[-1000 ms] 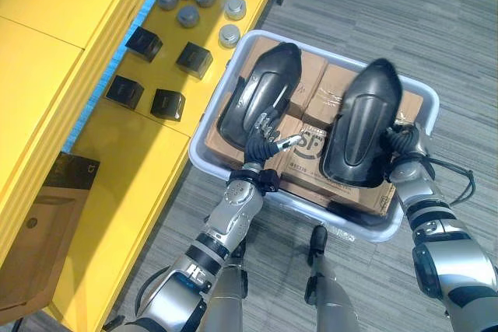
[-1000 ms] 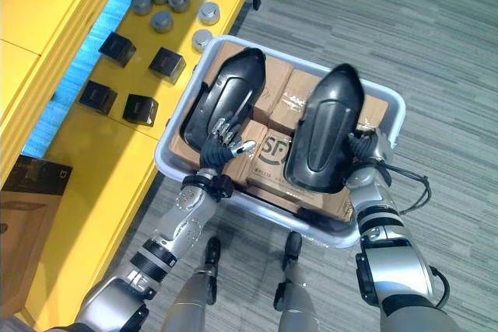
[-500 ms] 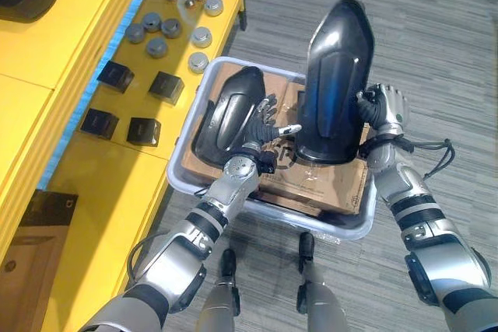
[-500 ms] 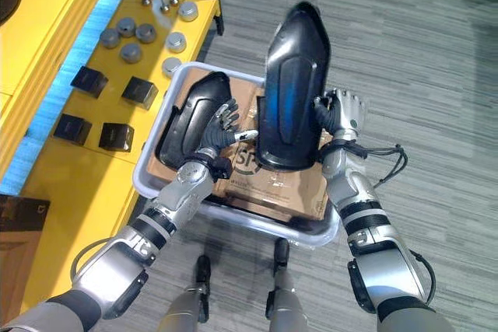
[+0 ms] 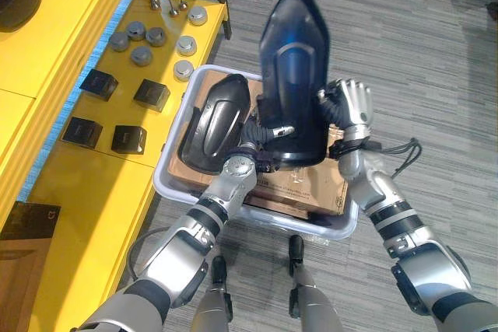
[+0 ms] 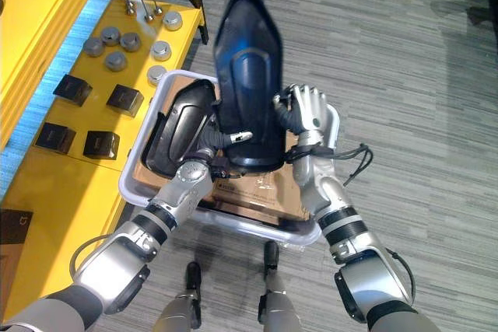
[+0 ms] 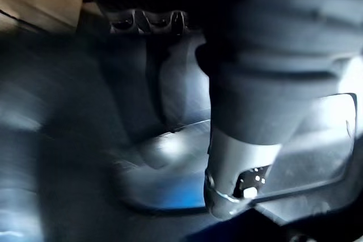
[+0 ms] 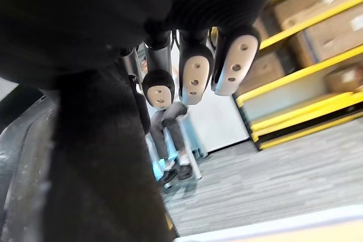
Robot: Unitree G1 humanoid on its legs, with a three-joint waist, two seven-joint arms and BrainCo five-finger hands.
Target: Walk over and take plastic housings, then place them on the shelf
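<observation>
The right hand (image 5: 352,105) has its fingers curled round the right edge of the raised housing (image 5: 292,68), a long black plastic shell held up on end above the tray (image 5: 327,229), its narrow tip pointing to the far side. The second housing (image 5: 212,124), of the same black shape, lies flat in the left part of the tray on top of the cardboard boxes (image 5: 311,184). The left hand (image 6: 214,144) sits between the two housings, with one silver finger (image 5: 282,130) laid across the near end of the raised one. Its other fingers are hidden there, so I cannot tell how that hand stands. Left of the tray is the yellow shelf (image 5: 78,184), carrying small black boxes (image 5: 152,92) and, farther off, grey round caps (image 5: 142,55).
</observation>
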